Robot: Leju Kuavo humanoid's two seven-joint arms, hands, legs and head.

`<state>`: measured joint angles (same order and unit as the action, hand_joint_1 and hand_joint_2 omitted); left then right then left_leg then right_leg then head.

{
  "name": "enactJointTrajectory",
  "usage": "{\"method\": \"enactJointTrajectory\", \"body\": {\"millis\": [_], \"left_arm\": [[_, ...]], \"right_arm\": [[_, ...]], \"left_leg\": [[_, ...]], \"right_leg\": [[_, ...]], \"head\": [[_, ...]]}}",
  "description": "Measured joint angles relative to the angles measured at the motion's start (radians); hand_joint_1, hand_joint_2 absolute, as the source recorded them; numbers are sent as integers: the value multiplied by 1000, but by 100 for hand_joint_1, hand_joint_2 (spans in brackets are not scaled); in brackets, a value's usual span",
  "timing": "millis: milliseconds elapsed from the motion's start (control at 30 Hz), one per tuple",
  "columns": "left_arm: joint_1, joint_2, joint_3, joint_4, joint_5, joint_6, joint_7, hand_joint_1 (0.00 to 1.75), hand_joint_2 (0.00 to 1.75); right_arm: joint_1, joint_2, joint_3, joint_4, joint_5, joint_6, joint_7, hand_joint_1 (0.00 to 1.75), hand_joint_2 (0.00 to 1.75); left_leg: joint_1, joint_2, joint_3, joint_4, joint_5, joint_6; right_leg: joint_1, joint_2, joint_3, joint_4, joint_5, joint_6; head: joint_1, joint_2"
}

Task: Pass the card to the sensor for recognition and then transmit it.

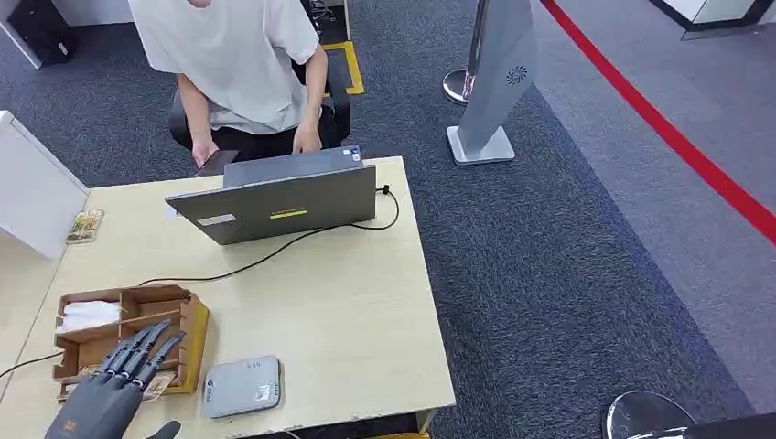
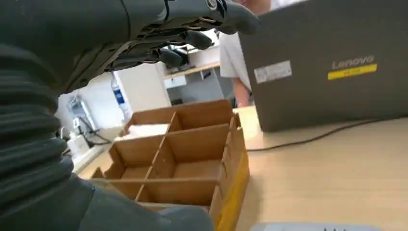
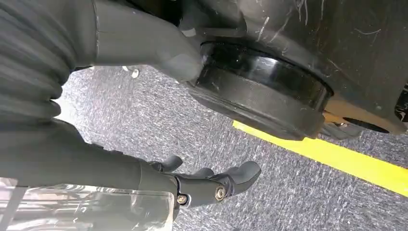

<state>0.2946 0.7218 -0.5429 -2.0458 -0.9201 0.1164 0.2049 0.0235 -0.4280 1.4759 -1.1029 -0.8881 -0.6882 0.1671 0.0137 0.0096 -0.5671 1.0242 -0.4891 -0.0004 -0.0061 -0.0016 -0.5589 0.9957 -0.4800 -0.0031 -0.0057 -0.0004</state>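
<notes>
The left hand (image 1: 117,384) hovers at the table's near-left corner, fingers stretched out and apart, holding nothing, its fingertips (image 1: 157,337) pointing toward one o'clock over the wooden compartment box (image 1: 178,306). A card-like edge (image 1: 157,388) peeks from the box's nearest compartment just beside the hand at three o'clock; I cannot tell its long axis. The grey card reader (image 1: 242,386) lies flat further toward three o'clock, near the box. The left hand is plainly the nearer; the right hand (image 3: 211,185) hangs over carpet, loosely spread and empty. The box's dividers hem in the reach. At twelve o'clock stand a laptop (image 1: 284,203) and a seated person (image 1: 240,64).
</notes>
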Motion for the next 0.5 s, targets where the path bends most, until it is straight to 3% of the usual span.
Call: {"method": "enactJointTrajectory", "body": {"millis": [300,500], "left_arm": [[35,56,-53,16,39,60,129,0,175],[59,72,-73,27,6,94,265,0,175]], "right_arm": [[-4,-8,0,-14,8,0,10,0,175],[6,-13,-13,-29,60,0,40,0,175]], "left_leg": [[0,0,0,0,0,0],[0,0,0,0,0,0]], "right_leg": [[0,0,0,0,0,0],[0,0,0,0,0,0]], "head": [[0,0],[0,0]]}}
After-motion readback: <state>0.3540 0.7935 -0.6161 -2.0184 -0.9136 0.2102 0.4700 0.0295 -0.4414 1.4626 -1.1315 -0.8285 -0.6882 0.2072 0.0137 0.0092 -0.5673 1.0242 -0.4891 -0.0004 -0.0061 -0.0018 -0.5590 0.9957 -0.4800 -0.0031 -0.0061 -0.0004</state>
